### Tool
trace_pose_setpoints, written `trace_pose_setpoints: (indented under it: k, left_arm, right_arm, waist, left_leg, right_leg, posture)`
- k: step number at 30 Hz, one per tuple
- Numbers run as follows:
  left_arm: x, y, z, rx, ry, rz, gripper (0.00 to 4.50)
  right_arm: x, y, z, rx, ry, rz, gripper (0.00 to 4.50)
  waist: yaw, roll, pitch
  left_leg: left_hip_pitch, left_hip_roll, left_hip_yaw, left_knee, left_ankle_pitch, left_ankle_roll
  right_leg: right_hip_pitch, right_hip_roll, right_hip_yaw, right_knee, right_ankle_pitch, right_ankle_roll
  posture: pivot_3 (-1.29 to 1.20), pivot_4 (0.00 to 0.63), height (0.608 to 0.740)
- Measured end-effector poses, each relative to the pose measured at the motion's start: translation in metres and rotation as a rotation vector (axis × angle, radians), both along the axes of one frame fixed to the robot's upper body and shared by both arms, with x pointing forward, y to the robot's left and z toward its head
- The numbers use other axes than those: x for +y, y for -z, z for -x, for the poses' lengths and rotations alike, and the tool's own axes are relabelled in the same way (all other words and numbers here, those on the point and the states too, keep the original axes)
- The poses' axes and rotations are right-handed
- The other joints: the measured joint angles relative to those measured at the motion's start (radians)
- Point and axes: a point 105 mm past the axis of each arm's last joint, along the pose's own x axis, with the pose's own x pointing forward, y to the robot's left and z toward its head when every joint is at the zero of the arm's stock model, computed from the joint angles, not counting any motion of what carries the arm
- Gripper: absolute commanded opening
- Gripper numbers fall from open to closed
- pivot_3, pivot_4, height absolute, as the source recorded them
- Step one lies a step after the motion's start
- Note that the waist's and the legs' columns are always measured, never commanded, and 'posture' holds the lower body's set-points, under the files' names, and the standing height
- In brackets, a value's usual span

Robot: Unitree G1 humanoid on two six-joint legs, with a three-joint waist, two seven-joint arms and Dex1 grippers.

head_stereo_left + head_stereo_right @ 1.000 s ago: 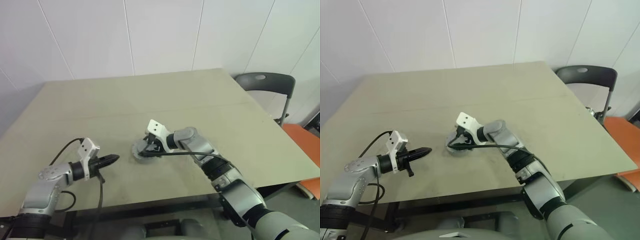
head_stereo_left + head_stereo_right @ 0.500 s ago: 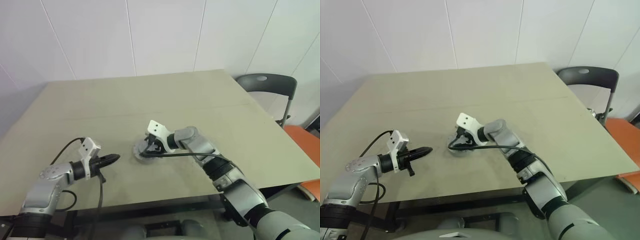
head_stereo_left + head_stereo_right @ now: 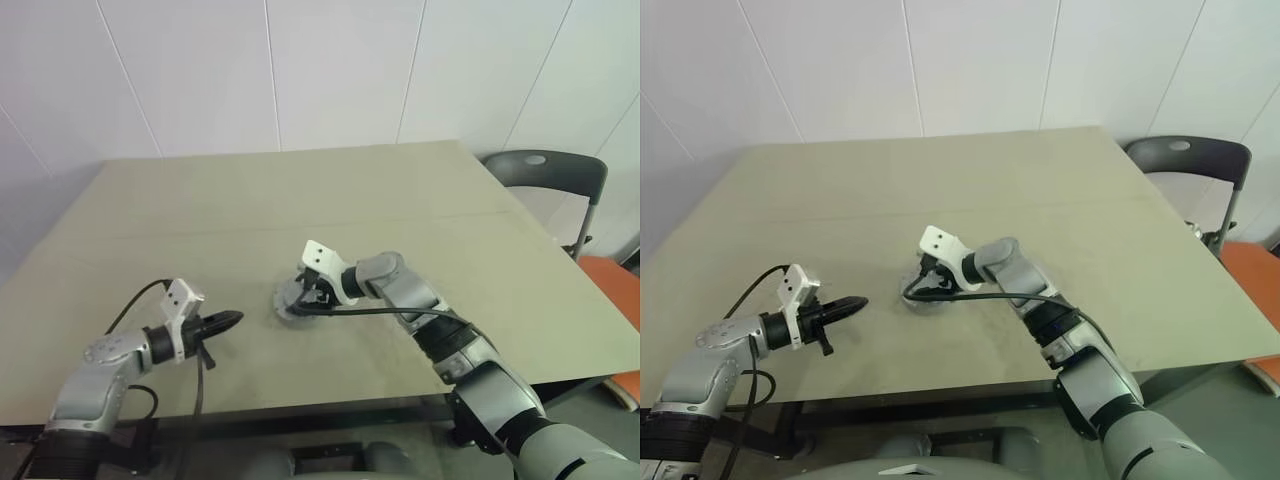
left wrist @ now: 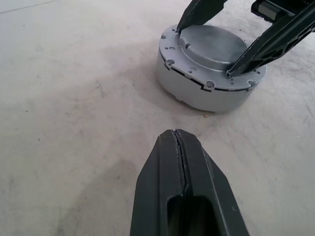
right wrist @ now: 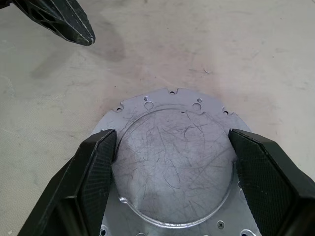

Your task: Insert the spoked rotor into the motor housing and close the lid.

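The motor housing (image 4: 197, 91) is a round silver puck standing near the middle of the table (image 3: 250, 210). The pale grey lid (image 5: 172, 172) lies flat on top of it. The spoked rotor is hidden. My right gripper (image 5: 173, 135) reaches down over the housing (image 3: 288, 301), and its two black fingers (image 4: 266, 42) press against opposite edges of the lid's raised round centre. My left gripper (image 4: 175, 135) is shut and empty. It hovers low over the table a short way left of the housing, with its tip (image 3: 232, 319) pointing at the housing.
A dark chair (image 3: 545, 170) stands past the table's right back corner, with an orange object (image 3: 612, 275) beside it. A black cable (image 3: 200, 385) hangs from my left wrist over the table's front edge.
The whole picture has shifted a little with the camera. Both grippers and the housing keep their places.
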Motion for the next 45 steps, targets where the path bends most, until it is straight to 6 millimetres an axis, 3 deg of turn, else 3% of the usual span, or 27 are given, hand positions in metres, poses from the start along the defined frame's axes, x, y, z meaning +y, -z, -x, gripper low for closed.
trace_pose_setpoints:
  k: [12,28,45]
  left_arm:
    - [-0.011,-0.001,-0.005,-0.011,0.03,-0.001,0.0]
    - [-0.006,0.005,-0.005,-0.002,0.018,0.001,0.0]
    - [-0.005,0.004,-0.005,-0.001,0.015,-0.006,0.0]
  right_arm:
    - [-0.001,0.0,-0.003,0.025,0.037,-0.011,3.29]
    - [0.0,0.003,-0.012,-0.009,0.089,-0.023,3.29]
    - [-0.002,0.0,-0.003,0.005,0.032,-0.033,3.29]
  waist:
    - [-0.002,0.002,-0.002]
    - [-0.005,0.003,-0.001]
    - [-0.005,0.002,-0.001]
  left_leg:
    - [0.003,0.001,0.0,0.0,0.0,0.0]
    - [0.005,0.002,0.0,0.001,-0.002,-0.004]
    - [0.0,0.002,0.0,-0.002,-0.001,-0.001]
  right_leg:
    - [0.002,0.001,0.0,0.0,0.0,0.0]
    - [0.006,0.001,-0.002,0.0,-0.001,0.0]
    - [0.0,0.001,-0.002,-0.003,-0.002,0.002]
  posture:
    - [0.0,0.0,0.74]
    - [0.0,0.0,0.74]
    - [0.0,0.0,0.74]
